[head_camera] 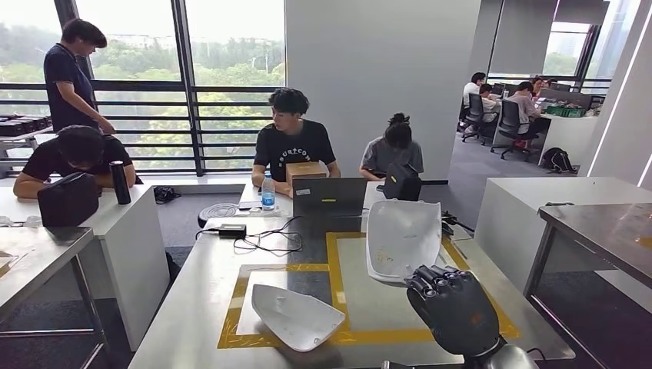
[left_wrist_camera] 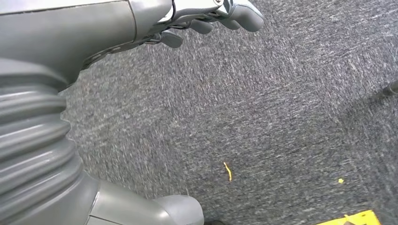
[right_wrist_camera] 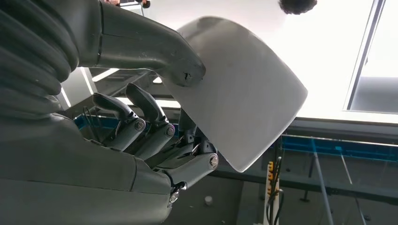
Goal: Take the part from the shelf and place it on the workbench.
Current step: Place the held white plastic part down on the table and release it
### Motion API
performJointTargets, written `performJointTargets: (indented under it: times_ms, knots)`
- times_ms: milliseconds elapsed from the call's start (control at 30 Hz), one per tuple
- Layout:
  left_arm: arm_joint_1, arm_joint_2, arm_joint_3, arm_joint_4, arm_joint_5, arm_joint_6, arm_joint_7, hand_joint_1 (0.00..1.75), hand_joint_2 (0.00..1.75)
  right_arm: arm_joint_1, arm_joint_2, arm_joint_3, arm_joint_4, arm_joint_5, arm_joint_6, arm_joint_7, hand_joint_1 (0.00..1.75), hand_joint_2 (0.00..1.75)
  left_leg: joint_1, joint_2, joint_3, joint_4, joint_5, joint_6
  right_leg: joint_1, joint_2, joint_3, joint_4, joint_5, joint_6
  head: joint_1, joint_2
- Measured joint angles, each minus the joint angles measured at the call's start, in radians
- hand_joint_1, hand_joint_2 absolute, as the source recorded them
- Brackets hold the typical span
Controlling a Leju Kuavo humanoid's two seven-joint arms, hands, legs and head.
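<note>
An office with tall windows onto green trees. In front of the robot stands a long grey workbench marked with rectangles of yellow tape. The right hand, dark and raised over the near right part of the bench, grips a white curved part by its lower edge; in the right wrist view the thumb presses one face of the part while the fingers curl behind it. A second white part lies flat on the bench inside the left taped rectangle. At the far end sit a laptop, a water bottle and a black charger with cables. Two people sit behind it. The left hand hangs over grey carpet, fingers loosely apart, holding nothing.
</note>
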Motion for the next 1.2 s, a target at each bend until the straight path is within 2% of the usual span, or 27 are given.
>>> performJointTargets:
  times_ms: [33,67,100,133,167,200,267,333,367,433,467,500,533,600,633,667,767,833,867,933,967,1000,1033,1100,1133,1167,1200]
  knots:
    - [0.0,0.0,0.0,0.0,0.0,0.0,0.0,0.0,1.75,0.002,-0.001,0.0,0.0,0.0,0.0,0.0,1.75,1.75,0.0,-0.001,0.007,0.0,-0.005,-0.002,0.0,0.0,0.009,-0.042,0.04,-0.003,0.0,0.0]
    - [0.0,0.0,0.0,0.0,0.0,0.0,0.0,0.0,1.75,0.002,-0.002,0.0,0.0,0.0,0.0,0.0,1.75,1.75,0.0,-0.001,0.016,0.0,-0.012,-0.004,0.001,0.0,0.034,-0.113,0.09,-0.008,0.001,0.0]
    - [0.0,-0.001,0.0,0.0,0.0,0.0,0.0,0.0,1.75,0.001,-0.003,0.0,0.0,0.0,0.0,0.0,1.75,1.75,-0.001,-0.002,0.023,0.001,-0.018,-0.008,0.004,0.0,0.063,-0.186,0.127,-0.014,0.001,0.0]
    - [-0.001,-0.001,0.0,0.0,0.0,0.0,0.0,0.0,1.75,0.0,-0.004,0.0,0.0,-0.001,-0.001,0.0,1.75,1.75,-0.003,-0.002,0.027,0.001,-0.024,-0.014,0.006,-0.001,0.089,-0.245,0.15,-0.019,0.001,0.0]
    - [-0.001,-0.001,0.0,0.0,0.0,0.0,0.0,0.0,1.75,0.0,-0.004,0.0,0.0,-0.001,-0.001,0.0,1.75,1.75,-0.004,-0.003,0.03,0.0,-0.028,-0.019,0.009,0.0,0.104,-0.28,0.157,-0.023,-0.001,0.0]
    - [-0.001,-0.002,0.0,0.0,0.0,0.0,0.0,0.0,1.75,-0.001,-0.005,0.0,0.0,-0.001,-0.001,0.0,1.75,1.75,-0.004,-0.002,0.032,-0.002,-0.03,-0.025,0.012,0.0,0.11,-0.291,0.15,-0.027,-0.003,0.0]
    - [-0.002,-0.001,0.0,0.0,0.0,0.0,0.0,0.0,1.75,-0.001,-0.007,0.0,-0.001,-0.001,-0.001,0.0,1.75,1.75,-0.005,-0.001,0.036,-0.007,-0.034,-0.037,0.008,0.001,0.116,-0.3,0.147,-0.034,-0.007,0.0]
    - [-0.003,0.0,0.0,0.0,0.0,0.0,-0.001,0.0,1.75,-0.002,-0.008,0.0,-0.002,-0.001,-0.001,0.0,1.75,1.75,-0.005,0.0,0.022,0.03,-0.054,-0.047,0.002,0.002,0.128,-0.308,0.144,-0.044,-0.008,0.0]
    - [-0.003,0.0,0.0,0.0,0.0,0.0,-0.002,0.0,1.75,-0.002,-0.008,0.0,-0.002,-0.001,-0.002,0.0,1.75,1.75,-0.004,0.0,-0.004,0.079,-0.076,-0.05,0.001,0.001,0.134,-0.31,0.141,-0.049,-0.009,0.0]
    - [-0.001,0.0,0.0,0.0,-0.001,0.0,-0.002,0.0,1.75,0.0,-0.008,0.0,-0.002,-0.001,-0.001,0.0,1.75,1.75,-0.004,0.0,-0.079,0.213,-0.123,-0.054,0.003,0.001,0.142,-0.309,0.133,-0.056,-0.011,0.0]
    - [0.0,0.0,0.0,0.0,-0.001,0.0,-0.002,0.0,1.75,0.002,-0.008,0.0,-0.002,-0.001,-0.001,-0.001,1.75,1.75,-0.004,0.0,-0.111,0.261,-0.131,-0.054,0.003,0.001,0.146,-0.309,0.128,-0.057,-0.011,0.0]
    - [0.001,0.0,0.0,0.0,-0.001,0.0,-0.002,0.0,1.75,0.003,-0.008,0.0,-0.002,-0.001,-0.001,-0.001,1.75,1.75,-0.004,0.0,-0.127,0.275,-0.118,-0.054,0.004,0.001,0.152,-0.308,0.124,-0.057,-0.011,0.0]
    - [0.002,0.0,0.0,0.0,-0.001,0.0,-0.002,0.0,1.75,0.004,-0.008,0.0,-0.002,-0.001,-0.001,-0.001,1.75,1.75,-0.004,0.0,-0.124,0.249,-0.086,-0.053,0.004,0.002,0.16,-0.308,0.118,-0.055,-0.011,0.0]
    - [0.002,0.001,0.0,0.0,-0.001,0.0,-0.003,0.0,1.75,0.004,-0.008,0.0,-0.002,-0.005,0.0,-0.002,1.75,1.75,-0.005,0.0,-0.075,0.12,-0.001,-0.046,0.004,0.002,0.178,-0.308,0.105,-0.05,-0.013,0.0]
    - [0.001,0.001,0.0,0.0,-0.001,0.0,-0.003,0.0,1.75,0.003,-0.01,0.0,-0.002,-0.009,0.002,-0.004,1.75,1.75,-0.006,0.0,-0.047,0.057,0.024,-0.042,0.005,0.003,0.183,-0.306,0.099,-0.046,-0.014,0.0]
    - [0.0,0.002,0.0,0.0,-0.002,0.0,-0.003,0.0,1.75,0.002,-0.012,0.0,-0.002,-0.015,0.004,-0.008,1.75,1.75,-0.008,0.0,-0.029,0.015,0.035,-0.038,0.007,0.003,0.185,-0.306,0.095,-0.041,-0.014,0.0]
    - [-0.001,0.002,0.0,0.0,-0.003,-0.001,-0.003,0.0,1.75,-0.001,-0.022,0.0,-0.002,-0.028,0.007,-0.017,1.75,1.75,-0.009,-0.001,-0.016,-0.008,0.026,-0.024,0.008,0.004,0.184,-0.309,0.089,-0.024,-0.013,0.0]
    - [-0.002,0.002,0.0,0.0,-0.003,-0.001,-0.003,0.0,1.75,-0.004,-0.028,-0.001,-0.002,-0.032,0.007,-0.019,1.75,1.75,-0.004,-0.001,-0.006,-0.016,0.022,-0.012,0.007,0.003,0.173,-0.277,0.069,-0.013,-0.012,0.0]
    - [-0.002,0.001,0.0,0.0,-0.003,-0.001,-0.003,0.0,1.75,-0.007,-0.031,-0.001,-0.002,-0.034,0.007,-0.02,1.75,1.75,-0.001,-0.001,0.0,-0.019,0.02,-0.007,0.005,0.002,0.149,-0.229,0.049,-0.007,-0.01,-0.001]
    - [-0.003,0.001,0.0,0.0,-0.004,-0.001,-0.003,0.0,1.75,-0.007,-0.035,-0.001,-0.001,-0.036,0.006,-0.02,1.75,1.75,-0.001,0.0,0.007,-0.018,0.012,-0.002,0.002,0.002,0.066,-0.09,0.002,0.002,-0.008,-0.001]
    - [-0.003,0.001,0.0,0.0,-0.004,-0.001,-0.003,0.0,1.75,-0.004,-0.037,-0.001,-0.001,-0.037,0.005,-0.02,1.75,1.75,-0.001,0.0,0.009,-0.018,0.008,-0.001,0.0,0.001,0.025,-0.034,-0.009,0.005,-0.006,-0.001]
    - [-0.002,0.001,0.0,0.0,-0.005,-0.001,-0.003,0.0,1.75,-0.001,-0.038,-0.001,0.0,-0.037,0.005,-0.02,1.75,1.75,-0.001,0.0,0.014,-0.017,0.003,-0.001,-0.002,0.001,0.001,-0.01,-0.001,0.006,-0.006,-0.001]
    - [-0.002,0.001,0.0,0.0,-0.005,-0.001,-0.003,0.0,1.75,0.001,-0.04,-0.001,0.0,-0.038,0.004,-0.02,1.75,1.75,0.0,0.0,0.019,-0.016,-0.002,-0.003,-0.003,0.001,-0.003,-0.027,0.028,0.006,-0.005,0.0]
    - [-0.002,-0.001,0.0,0.0,-0.006,-0.001,-0.003,0.0,1.75,0.001,-0.043,-0.001,0.0,-0.04,0.004,-0.02,1.75,1.75,0.0,-0.001,0.034,-0.014,-0.016,-0.009,-0.005,-0.002,0.042,-0.158,0.12,0.004,-0.005,0.0]
    - [-0.003,-0.002,0.0,0.0,-0.006,-0.001,-0.003,0.0,1.75,-0.002,-0.045,-0.001,0.0,-0.042,0.005,-0.02,1.75,1.75,-0.001,-0.002,0.04,-0.012,-0.023,-0.014,-0.003,-0.003,0.072,-0.227,0.15,0.001,-0.005,0.0]
    - [-0.004,-0.002,0.0,0.0,-0.006,-0.001,-0.003,0.0,1.75,-0.005,-0.045,-0.001,0.0,-0.044,0.006,-0.02,1.75,1.75,-0.002,-0.002,0.043,-0.012,-0.03,-0.02,-0.001,-0.004,0.094,-0.275,0.165,-0.005,-0.006,0.0]
    - [-0.004,-0.002,0.0,0.0,-0.006,-0.001,-0.003,0.0,1.75,-0.007,-0.046,-0.001,0.0,-0.045,0.007,-0.02,1.75,1.75,-0.003,-0.002,0.044,-0.013,-0.034,-0.026,0.002,-0.004,0.105,-0.298,0.165,-0.011,-0.006,0.0]
